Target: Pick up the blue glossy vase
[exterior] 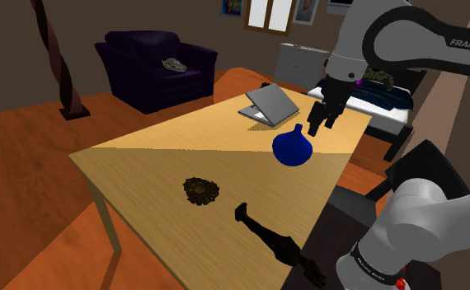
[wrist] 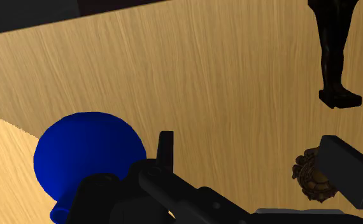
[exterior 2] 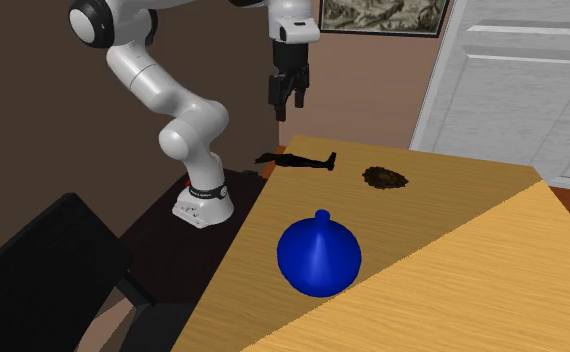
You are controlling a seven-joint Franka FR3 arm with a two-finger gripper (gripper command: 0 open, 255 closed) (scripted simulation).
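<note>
The blue glossy vase (exterior: 293,148) stands upright on the wooden table (exterior: 167,161), round-bellied with a short narrow neck; it is also in the second exterior view (exterior 2: 319,256). My black gripper (exterior: 322,125) hangs in the air a little above it, off toward the shoulder view's right, and shows high over the table's edge in the second exterior view (exterior 2: 287,98). In the wrist view the fingers (wrist: 166,149) stand wide apart and the gripper (wrist: 256,162) is open with bare tabletop between them. The vase (wrist: 88,153) lies outside one finger, untouched.
An open grey laptop (exterior: 268,105) sits at the table's far end. A dark brown lumpy object (exterior: 200,190) and a dark lying figurine (exterior: 279,243) lie nearer the stand. A dark armchair (exterior: 155,66) stands beyond the table.
</note>
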